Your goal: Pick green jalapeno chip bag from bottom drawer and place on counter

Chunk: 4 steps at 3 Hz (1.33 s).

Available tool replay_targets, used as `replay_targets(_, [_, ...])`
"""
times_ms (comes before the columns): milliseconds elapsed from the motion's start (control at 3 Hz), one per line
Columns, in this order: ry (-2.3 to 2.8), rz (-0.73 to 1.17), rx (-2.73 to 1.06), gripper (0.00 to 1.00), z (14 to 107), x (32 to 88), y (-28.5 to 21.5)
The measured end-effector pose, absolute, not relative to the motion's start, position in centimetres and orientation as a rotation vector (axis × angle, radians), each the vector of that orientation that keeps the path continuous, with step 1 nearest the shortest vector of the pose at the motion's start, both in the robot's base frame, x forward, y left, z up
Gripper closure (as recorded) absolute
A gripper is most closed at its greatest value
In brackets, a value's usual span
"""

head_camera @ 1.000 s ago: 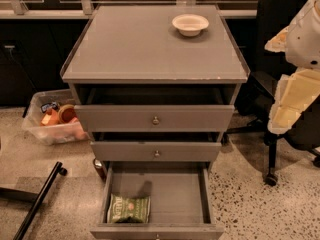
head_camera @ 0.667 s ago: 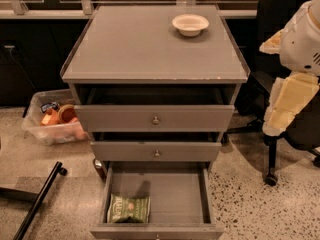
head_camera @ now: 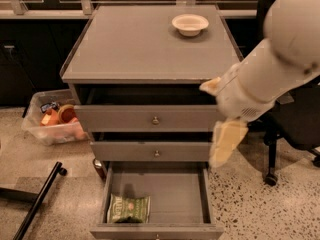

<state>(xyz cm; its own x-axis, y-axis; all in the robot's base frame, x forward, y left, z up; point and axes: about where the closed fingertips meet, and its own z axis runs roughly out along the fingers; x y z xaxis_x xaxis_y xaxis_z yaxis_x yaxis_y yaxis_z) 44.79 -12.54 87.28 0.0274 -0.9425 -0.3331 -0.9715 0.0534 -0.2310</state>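
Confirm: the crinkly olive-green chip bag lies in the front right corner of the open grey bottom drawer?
No. Camera view shows the crinkly olive-green chip bag in the front left corner of the grey bottom drawer; the claw hangs beside the middle drawer's right end.

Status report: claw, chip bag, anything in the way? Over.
Cream claw hanging right of the knobbed grey middle drawer, clear of the bag. Crinkly olive-green chip bag lying front-left in the open grey bottom drawer. Nothing covers the bag.

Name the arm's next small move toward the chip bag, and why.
Probably move the gripper down over the green jalapeno chip bag: it hangs by the right end of the middle drawer, while the bag lies front-left in the open bottom drawer.
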Motion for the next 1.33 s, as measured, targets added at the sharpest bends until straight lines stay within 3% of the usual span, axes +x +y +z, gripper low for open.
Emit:
replay_targets(333, [1.802, 0.246, -1.996, 0.00, 79.5, 44.7, -6.4])
replay_targets(1333, [1.815, 0.204, -1.986, 0.00, 77.2, 46.2, -4.6])
